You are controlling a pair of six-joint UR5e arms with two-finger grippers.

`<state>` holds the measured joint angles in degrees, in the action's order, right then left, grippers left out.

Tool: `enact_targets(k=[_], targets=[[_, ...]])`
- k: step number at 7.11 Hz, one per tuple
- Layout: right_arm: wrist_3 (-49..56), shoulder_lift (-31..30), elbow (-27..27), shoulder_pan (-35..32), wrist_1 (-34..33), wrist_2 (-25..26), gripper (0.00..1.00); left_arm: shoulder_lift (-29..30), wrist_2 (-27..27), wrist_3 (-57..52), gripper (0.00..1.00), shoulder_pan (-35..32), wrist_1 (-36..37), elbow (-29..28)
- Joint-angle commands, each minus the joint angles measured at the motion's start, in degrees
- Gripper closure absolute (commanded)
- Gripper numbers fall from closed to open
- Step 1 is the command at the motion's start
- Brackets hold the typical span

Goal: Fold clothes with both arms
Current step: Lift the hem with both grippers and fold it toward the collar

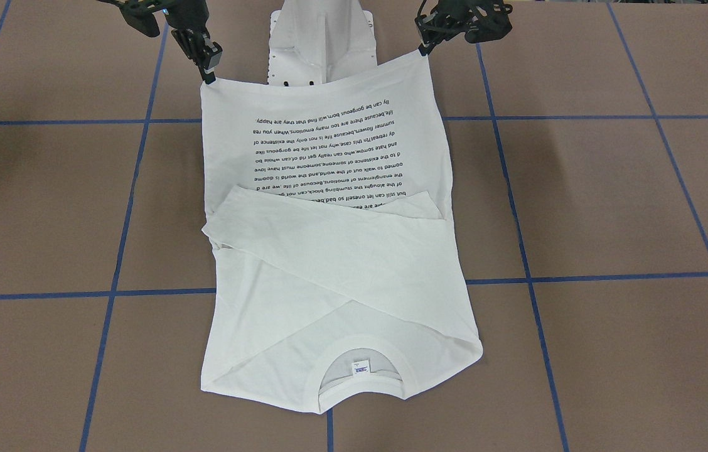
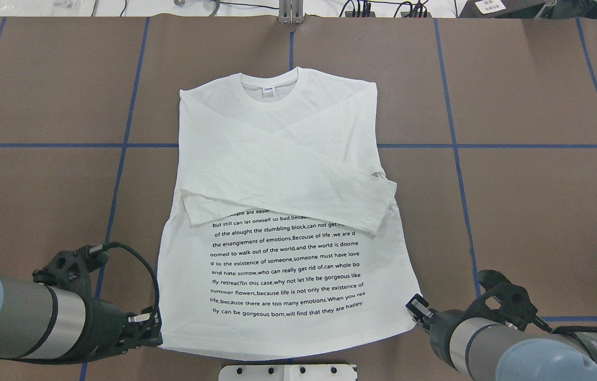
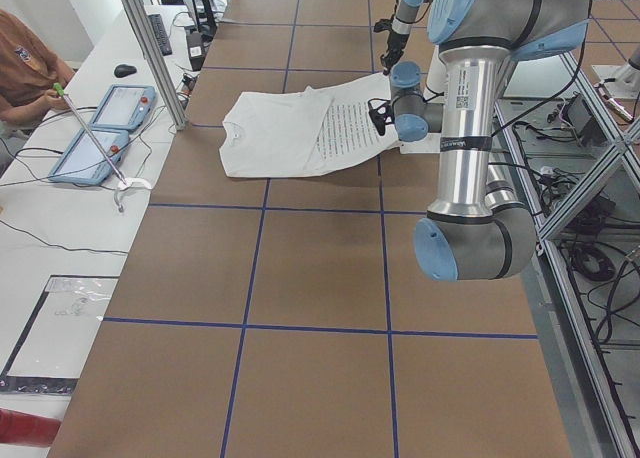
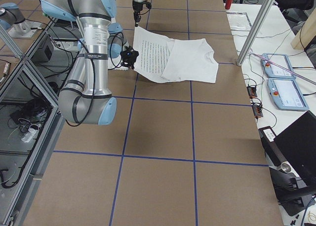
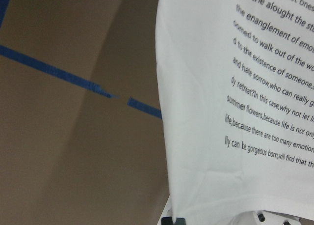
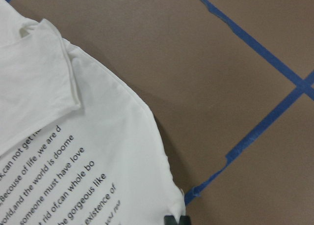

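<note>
left gripper (image 2: 151,329): fingers clenched on the hem corner of the T-shirt (image 2: 277,159) on the robot's left side. right gripper (image 2: 416,308): same, pinched tight on the opposite hem corner. Both wrist cams show the cloth corner running straight into the fingertips.

Both corners are held up off the table (image 2: 515,211). Side views show the hem edge raised, with the cloth sloping down onto the table toward the collar end. The hem is stretched fairly straight between the two grippers.

The shirt is print side up, roughly centred on the table, hem toward the robot, collar (image 2: 269,79) on the far side. A small label (image 2: 268,90) sits inside the neck. The black text block (image 2: 288,264) fills the lower half and reads upright from the robot side.

Both sleeves (image 2: 298,174) are folded in and crossed over the chest, covering the top lines of the text. The top sleeve's cuff (image 2: 383,209) lies at the shirt's edge on the robot's right. The other cuff (image 2: 188,206) just shows near the opposite edge.

A white pedestal (image 2: 288,372) is just beside the hem, between the arms. The table top is brown with a blue tape grid (image 2: 542,145).

Past the table's far long side there is a bench with two tablet-like pendants (image 3: 100,128) and a person (image 3: 20,63) sitting at it.
</note>
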<state>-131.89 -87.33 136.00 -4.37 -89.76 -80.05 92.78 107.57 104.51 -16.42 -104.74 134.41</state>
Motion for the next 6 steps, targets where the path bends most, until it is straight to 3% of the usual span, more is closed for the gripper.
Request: enact_targets(k=[1,3,6], targets=[[11.59,6.62,-4.39,-12.09,-0.07,-7.63,1.00,7.80,0.10,-14.07,1.00,-12.34,0.59,-6.57],[22.59,17.16,-15.80,-25.80,0.10,-16.76,1.00,18.53,0.36,-23.51,1.00,-21.43,0.42,-22.90],[33.06,26.84,-29.69,-35.16,0.72,-18.92,1.00,24.18,0.45,-28.57,1.00,-29.01,-1.51,-33.21]])
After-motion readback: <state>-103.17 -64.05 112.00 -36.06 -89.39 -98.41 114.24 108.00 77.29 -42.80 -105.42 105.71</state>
